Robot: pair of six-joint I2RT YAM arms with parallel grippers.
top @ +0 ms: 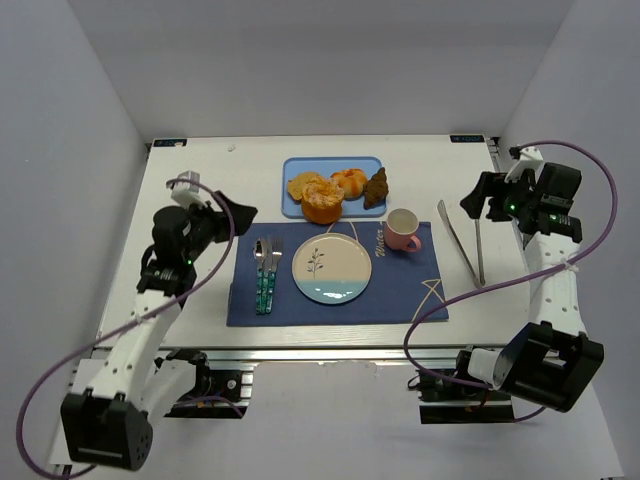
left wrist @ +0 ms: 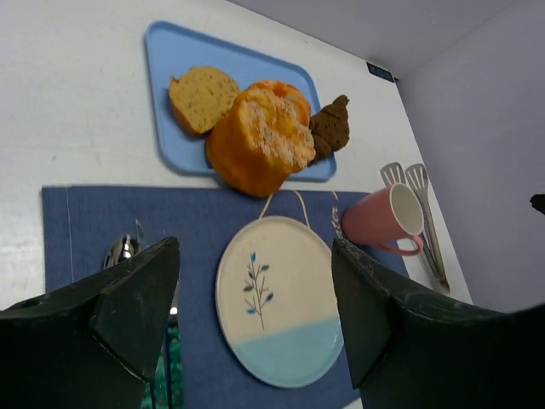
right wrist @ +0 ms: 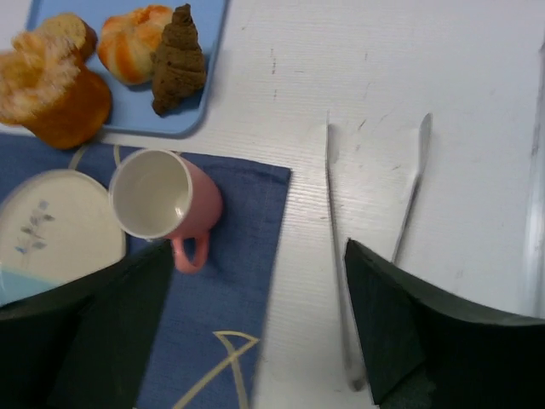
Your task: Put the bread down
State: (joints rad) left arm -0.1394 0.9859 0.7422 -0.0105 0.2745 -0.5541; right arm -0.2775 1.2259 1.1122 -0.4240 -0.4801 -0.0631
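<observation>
1. Bread [top: 349,181] sits on the blue tray [top: 292,168] at the far side of the worktop [top: 440,170]. It is wedged between the big bun [top: 322,203] on its left and the dark pastry [top: 376,188] on its right, apparently touching both. Nothing holds it yet.
2. With neighbours this tight, I'd come straight down and grip across the free near and far sides. That way you don't shove the pastry or tip the big bun, which already overhangs the tray's near edge.
3. The plate [top: 331,272] looks like the likely target. It is bare, just in front of the tray on the mat [top: 400,295], between the cutlery [top: 265,275] and the cup [top: 402,230]. Lift clear of the big bun before moving toward it.
4. Tongs [top: 465,240] lie on the worktop right of the mat, spread apart. If you use them, take them near the joined end so the tips can close.
5. Right end effector [right wrist: 257,249] hangs above the tongs, right of the cup, spread wide and empty. It seems best placed to begin.
6. Left end effector [left wrist: 254,247] is also wide apart and empty, left of the plate. Keep it clear.
</observation>
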